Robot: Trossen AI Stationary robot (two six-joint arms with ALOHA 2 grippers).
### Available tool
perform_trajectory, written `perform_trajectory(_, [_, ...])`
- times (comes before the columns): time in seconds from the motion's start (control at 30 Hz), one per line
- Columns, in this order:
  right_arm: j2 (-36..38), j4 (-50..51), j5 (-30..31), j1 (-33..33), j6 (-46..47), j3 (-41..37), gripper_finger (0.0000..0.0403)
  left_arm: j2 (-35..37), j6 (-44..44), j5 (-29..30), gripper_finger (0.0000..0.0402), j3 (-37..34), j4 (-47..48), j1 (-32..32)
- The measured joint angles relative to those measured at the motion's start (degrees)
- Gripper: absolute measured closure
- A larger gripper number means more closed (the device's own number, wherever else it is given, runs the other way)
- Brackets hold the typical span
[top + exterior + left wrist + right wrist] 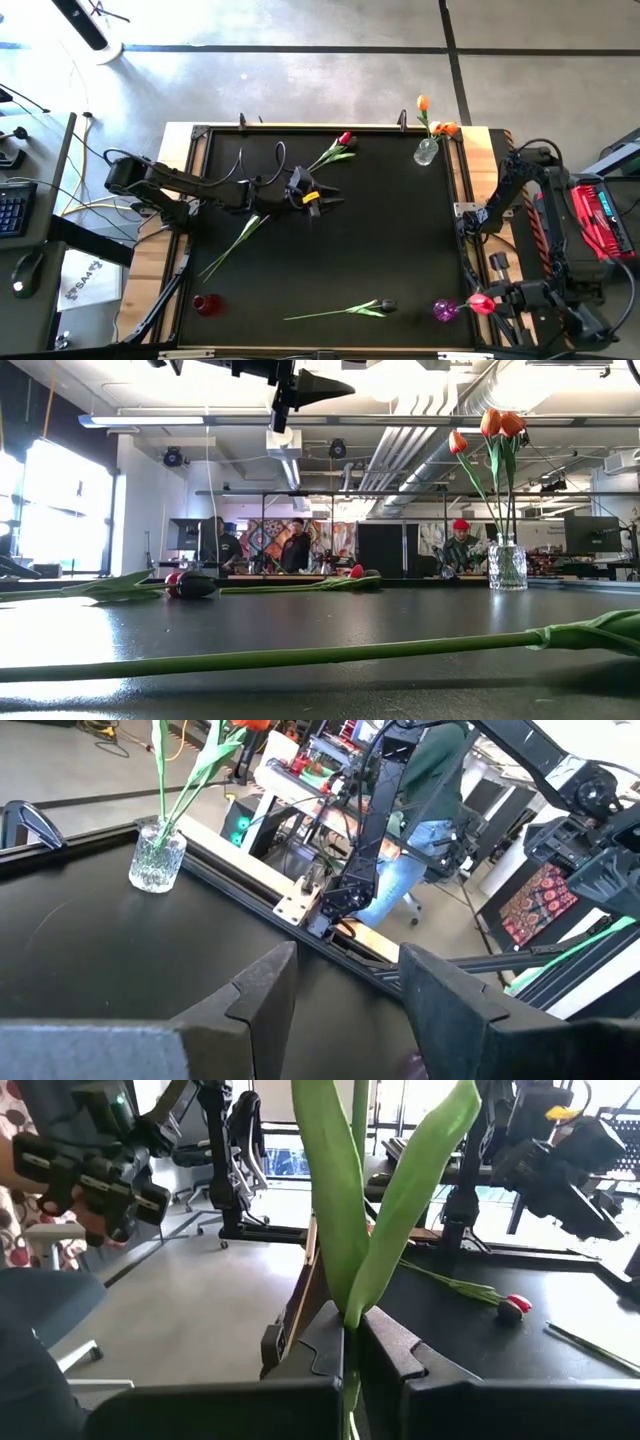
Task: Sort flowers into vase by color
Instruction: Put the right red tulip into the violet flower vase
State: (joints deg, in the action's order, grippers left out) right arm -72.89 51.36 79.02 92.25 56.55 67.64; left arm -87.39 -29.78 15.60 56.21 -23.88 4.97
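Note:
My right gripper [352, 1342] is shut on a red-pink tulip; its head [481, 302] shows beside the purple vase [443, 310] at the table's near right corner. My left gripper [312, 197] hovers open and empty above the table's middle, high in the low view [292, 390]. A clear glass vase [427, 151] at the far right holds orange tulips [498, 424]. A red tulip [337, 148], a dark tulip [347, 310] and another stem [236, 243] lie flat on the black tabletop. My right gripper pinches the tulip's green stem [350, 1318] between its two fingers, just below where two long leaves [335, 1190] branch off. The stem and leaves stand out beyond the fingertips, and the flower is lifted clear of the table. The head is outside the wrist view.
A small red vase [207, 305] stands at the near left corner. A raised frame [466, 215] rims the tabletop. A long stem [300, 656] lies across the foreground of the low view. People show in the room beyond the table.

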Motion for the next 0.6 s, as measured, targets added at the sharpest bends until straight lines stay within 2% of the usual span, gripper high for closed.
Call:
perform_trajectory(0.17, [-1.62,0.39,-0.47,-0.73,0.07,0.00,0.0403,0.00,0.00,0.02,0.0236,0.00,0.01,0.00])
perform_trajectory(0.3, [-2.73,1.39,-3.80,-1.41,0.80,0.00,0.0403,0.00,0.00,0.03,0.0236,0.00,0.02,0.00])
perform_trajectory(0.47, [-3.03,4.27,-4.49,-1.49,7.63,0.00,0.0402,0.00,-0.01,0.04,0.0236,0.00,0.00,0.00])
perform_trajectory(0.6, [-3.09,5.79,-4.25,-1.49,11.27,0.00,0.0382,0.00,-0.11,0.04,0.0236,0.00,-0.01,0.00])
